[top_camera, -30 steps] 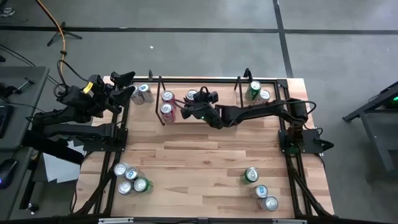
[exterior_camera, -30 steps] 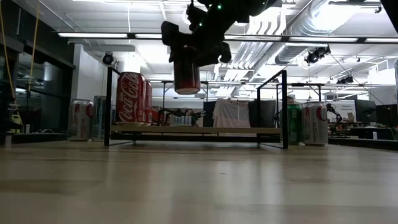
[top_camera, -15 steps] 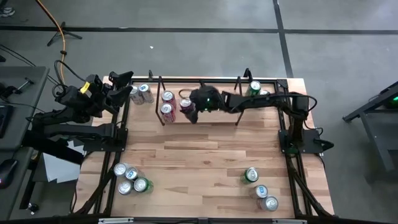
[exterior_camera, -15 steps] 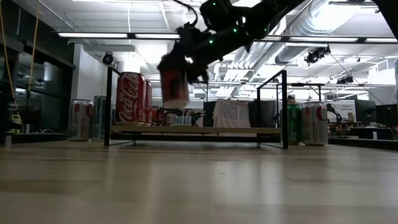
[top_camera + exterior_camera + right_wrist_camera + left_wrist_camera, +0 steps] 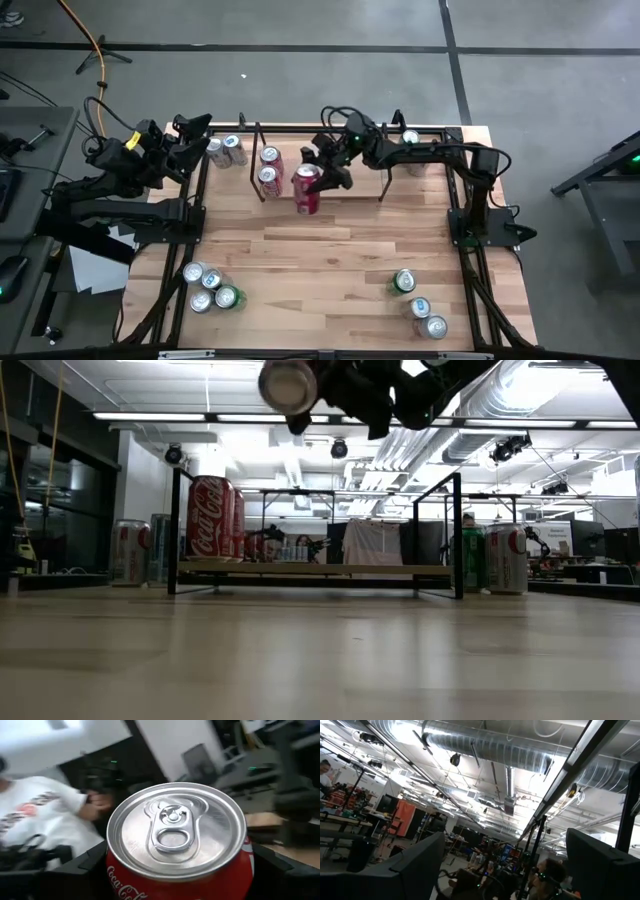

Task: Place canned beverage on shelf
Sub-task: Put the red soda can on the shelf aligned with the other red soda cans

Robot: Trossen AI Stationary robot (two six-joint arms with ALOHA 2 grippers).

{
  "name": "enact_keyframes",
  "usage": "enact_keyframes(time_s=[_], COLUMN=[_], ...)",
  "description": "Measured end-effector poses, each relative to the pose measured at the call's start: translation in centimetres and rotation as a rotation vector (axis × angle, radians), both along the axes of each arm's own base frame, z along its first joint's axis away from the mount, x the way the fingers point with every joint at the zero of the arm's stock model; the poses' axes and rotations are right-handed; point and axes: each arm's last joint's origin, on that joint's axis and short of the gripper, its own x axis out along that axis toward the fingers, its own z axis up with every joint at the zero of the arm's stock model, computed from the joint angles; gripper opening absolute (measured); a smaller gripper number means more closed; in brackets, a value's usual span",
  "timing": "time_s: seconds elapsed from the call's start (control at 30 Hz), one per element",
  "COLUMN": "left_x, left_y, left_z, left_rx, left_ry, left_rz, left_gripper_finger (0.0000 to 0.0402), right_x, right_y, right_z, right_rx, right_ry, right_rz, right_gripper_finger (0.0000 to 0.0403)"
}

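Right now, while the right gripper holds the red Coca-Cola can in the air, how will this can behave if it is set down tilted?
The Coca-Cola can is a smooth cylinder, so it would probably roll if laid down. Its pull tab looks unopened, so it is likely full and rather heavy. The right gripper holds it tilted above the shelf, so it may tip.

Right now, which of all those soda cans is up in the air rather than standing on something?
The red can clamped in the right gripper, tipped sideways above the shelf. Every other can stands on the shelf or table.
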Motion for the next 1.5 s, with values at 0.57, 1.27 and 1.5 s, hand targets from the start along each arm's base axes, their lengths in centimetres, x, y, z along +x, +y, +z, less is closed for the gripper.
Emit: enact_keyframes(time_s=[0.57,1.27,1.5], left_x=[0.0,-0.1,-0.1], left_y=[0.1,0.1,0.1], left_z=[0.0,0.0,0.0], left_rx=[-0.014,-0.028,-0.028], left_ry=[-0.002,-0.012,-0.014], left_rz=[0.025,0.016,0.016], left_gripper_finger=[0.0330,0.0330,0.0330], right_x=[2.8,5.3,5.5], right_y=[4.1,2.3,2.0], right_z=[-1.4,-9.1,-9.4], right_rx=[-0.405,-0.301,-0.354], right_ry=[0.460,0.571,0.567], right_rz=[-1.340,-1.785,-1.775], right_gripper_finger=[0.0295,0.0296,0.0303])
